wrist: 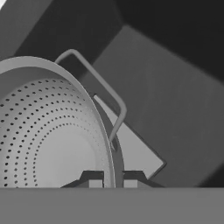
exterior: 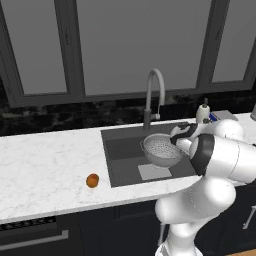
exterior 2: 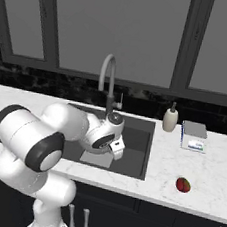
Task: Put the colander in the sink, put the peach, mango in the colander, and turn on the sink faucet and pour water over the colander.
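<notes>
My gripper (wrist: pixel 112 179) is shut on the rolled rim of the colander (wrist: pixel 48 131), a perforated silver-grey bowl with a loop handle. From the left base view the colander (exterior: pixel 161 149) hangs over the sink (exterior: pixel 120 155), above its pale bottom plate (exterior: pixel 152 172), with the gripper (exterior: pixel 173 141) at its right rim. The orange peach (exterior: pixel 92 180) lies on the counter left of the sink. On the counter to the sink's right lies the red-and-green mango (exterior 2: pixel 183 184). The gooseneck sink faucet (exterior: pixel 154 92) stands behind the basin, with no water running.
A white soap pump bottle (exterior 2: pixel 170 118) and a flat pale box (exterior 2: pixel 194 135) stand on the marble counter (exterior: pixel 45 165) right of the sink. My arm (exterior 2: pixel 57 134) reaches across the basin's left half. Dark windows run behind the backsplash.
</notes>
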Tool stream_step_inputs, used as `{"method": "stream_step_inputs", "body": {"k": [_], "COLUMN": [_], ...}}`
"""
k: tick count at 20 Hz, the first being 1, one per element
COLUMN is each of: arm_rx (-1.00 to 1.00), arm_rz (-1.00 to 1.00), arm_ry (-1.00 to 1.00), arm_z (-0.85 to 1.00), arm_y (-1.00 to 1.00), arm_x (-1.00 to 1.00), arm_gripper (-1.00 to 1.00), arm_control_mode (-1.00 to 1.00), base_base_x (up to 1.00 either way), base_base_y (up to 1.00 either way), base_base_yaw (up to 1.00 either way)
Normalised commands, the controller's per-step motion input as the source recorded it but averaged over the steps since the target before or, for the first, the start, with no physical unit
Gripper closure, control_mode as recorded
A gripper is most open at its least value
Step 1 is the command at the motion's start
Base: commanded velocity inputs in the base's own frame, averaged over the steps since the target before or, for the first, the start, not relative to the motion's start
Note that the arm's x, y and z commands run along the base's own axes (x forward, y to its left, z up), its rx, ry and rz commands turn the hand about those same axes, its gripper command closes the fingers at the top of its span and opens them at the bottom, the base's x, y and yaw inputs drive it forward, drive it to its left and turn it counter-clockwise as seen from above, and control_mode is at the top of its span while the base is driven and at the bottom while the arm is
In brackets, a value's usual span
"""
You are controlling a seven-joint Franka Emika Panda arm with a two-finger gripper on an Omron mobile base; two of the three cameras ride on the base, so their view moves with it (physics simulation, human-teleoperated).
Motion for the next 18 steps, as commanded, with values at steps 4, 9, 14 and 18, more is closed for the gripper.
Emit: {"method": "stream_step_inputs", "body": {"k": [4,9,14,18], "arm_rx": [0.00,0.00,0.00,0.00], "arm_rz": [0.06,0.07,0.09,0.09], "arm_ry": [0.03,0.01,0.00,0.00], "arm_z": [-0.24,-0.20,-0.18,-0.23], "arm_y": [0.00,0.00,-0.01,-0.03], "arm_x": [0.01,0.14,0.22,0.15], "arm_gripper": [1.00,1.00,1.00,1.00], "arm_control_mode": [-1.00,-1.00,-1.00,-1.00], "base_base_x": [0.00,0.00,0.00,0.00], "base_base_y": [0.00,0.00,0.00,0.00], "base_base_yaw": [0.00,0.00,0.00,0.00]}}
